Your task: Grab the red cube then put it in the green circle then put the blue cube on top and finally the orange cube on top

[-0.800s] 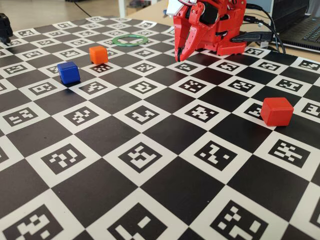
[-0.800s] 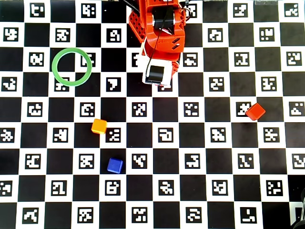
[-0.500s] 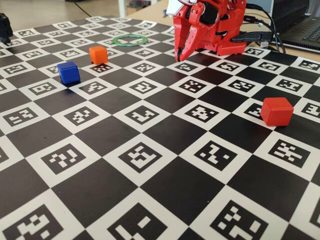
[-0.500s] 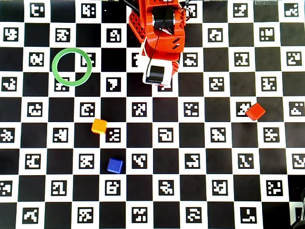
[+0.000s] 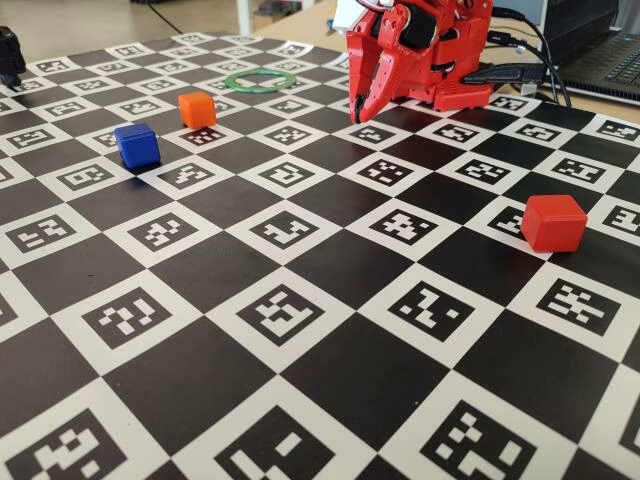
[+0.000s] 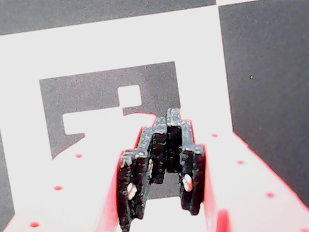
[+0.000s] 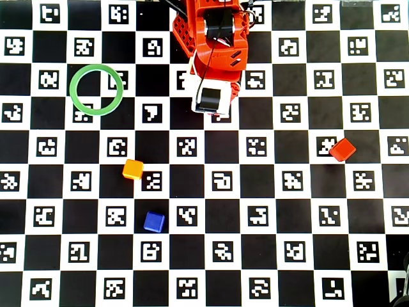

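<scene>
The red cube (image 5: 553,222) sits alone on the marker mat at the right, also seen in the overhead view (image 7: 342,149). The green circle (image 5: 262,89) lies flat at the back, empty; in the overhead view its ring (image 7: 71,89) is at the upper left. The orange cube (image 5: 197,110) (image 7: 133,169) and the blue cube (image 5: 137,145) (image 7: 154,221) stand apart on the left. My red gripper (image 5: 362,112) hangs folded at the arm's base, tips just above the mat, far from all cubes. In the wrist view my gripper (image 6: 168,126) is shut and empty over a white marker square.
The black-and-white marker mat (image 5: 330,250) covers the table. The arm's red base (image 7: 211,38) stands at the mat's back edge. A laptop (image 5: 610,55) and cables (image 5: 520,70) lie behind it at the right. A dark object (image 5: 10,55) stands at the far left.
</scene>
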